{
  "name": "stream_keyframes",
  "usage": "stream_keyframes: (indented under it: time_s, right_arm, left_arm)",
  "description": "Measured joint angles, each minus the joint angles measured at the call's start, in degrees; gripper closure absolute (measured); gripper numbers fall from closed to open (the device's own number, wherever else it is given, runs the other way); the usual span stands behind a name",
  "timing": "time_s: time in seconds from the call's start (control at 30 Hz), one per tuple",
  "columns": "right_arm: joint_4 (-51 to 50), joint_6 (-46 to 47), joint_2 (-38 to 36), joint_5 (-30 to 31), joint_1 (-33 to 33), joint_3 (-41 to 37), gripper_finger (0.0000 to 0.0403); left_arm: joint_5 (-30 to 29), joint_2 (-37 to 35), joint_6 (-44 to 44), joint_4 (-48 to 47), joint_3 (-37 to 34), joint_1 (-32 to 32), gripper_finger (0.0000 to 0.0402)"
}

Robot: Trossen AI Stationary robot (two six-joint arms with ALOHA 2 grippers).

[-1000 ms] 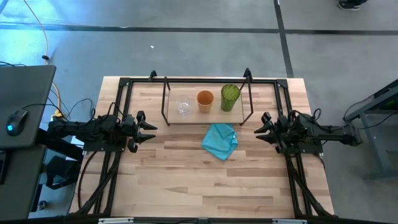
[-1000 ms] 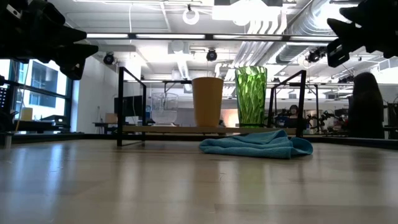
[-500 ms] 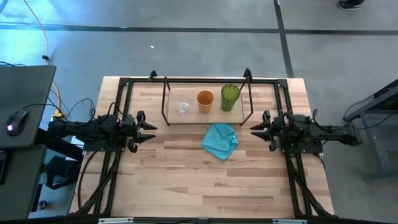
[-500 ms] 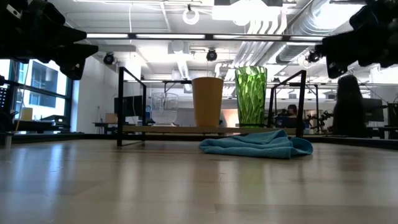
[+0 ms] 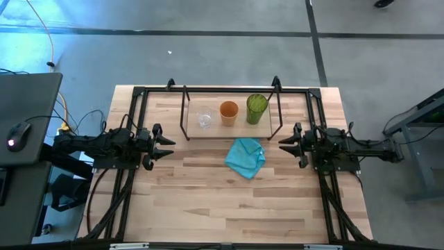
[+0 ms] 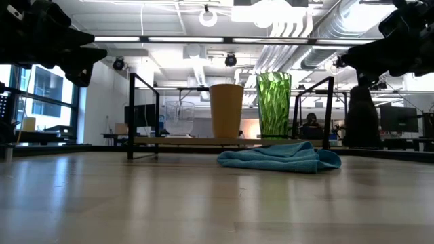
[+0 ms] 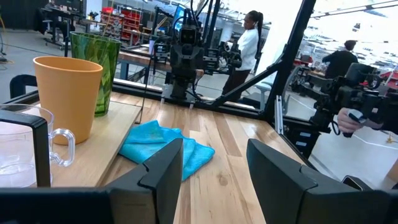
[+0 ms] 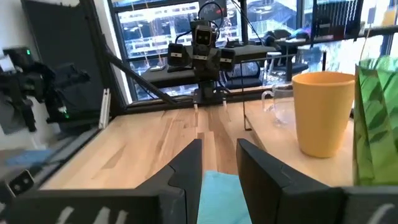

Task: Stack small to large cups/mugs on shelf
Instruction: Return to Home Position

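Three cups stand in a row on the wood base of the shelf (image 5: pixel 232 130), a low rack of dark rods near the table's far edge. From left to right they are a small clear glass mug (image 5: pixel 204 119) with a handle (image 7: pixel 62 146), an orange cup (image 5: pixel 229 111) and a taller green tumbler (image 5: pixel 257 107). My left gripper (image 5: pixel 172 144) hovers open to the left of the shelf. My right gripper (image 5: pixel 280 144) hovers open to its right. Both point inward, raised above the table, and hold nothing. In the right wrist view the open fingers (image 7: pixel 163 168) frame the cloth.
A crumpled turquoise cloth (image 5: pixel 245 157) lies on the table just in front of the shelf, between the two grippers. A black frame (image 5: pixel 139 94) runs along the table's sides and far edge. Bare wood (image 5: pixel 229 201) spreads toward the near edge. People stand in the room beyond.
My right gripper has shifted a little toward the table's left, closer to the shelf's right end, and has turned slightly at the wrist. The cups and cloth have stayed where they were. A person in the room behind has walked leftward in the low view.
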Motion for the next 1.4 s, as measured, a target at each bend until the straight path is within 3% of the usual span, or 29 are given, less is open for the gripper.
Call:
stream_keyframes:
  time_s: [0.27,0.73,1.4]
  right_arm:
    - [-0.57,-8.65,0.02,3.20,-0.02,0.05,0.0313]
    - [-0.61,-4.47,0.04,2.75,0.11,0.07,0.0313]
    - [-0.63,-5.78,0.04,2.67,0.11,0.09,0.0313]
  left_arm:
    - [0.00,0.00,0.00,0.00,0.00,-0.01,0.0234]
    - [0.00,0.00,0.02,0.02,0.00,0.01,0.0234]
    - [0.00,0.01,0.01,0.01,0.00,0.00,0.0234]
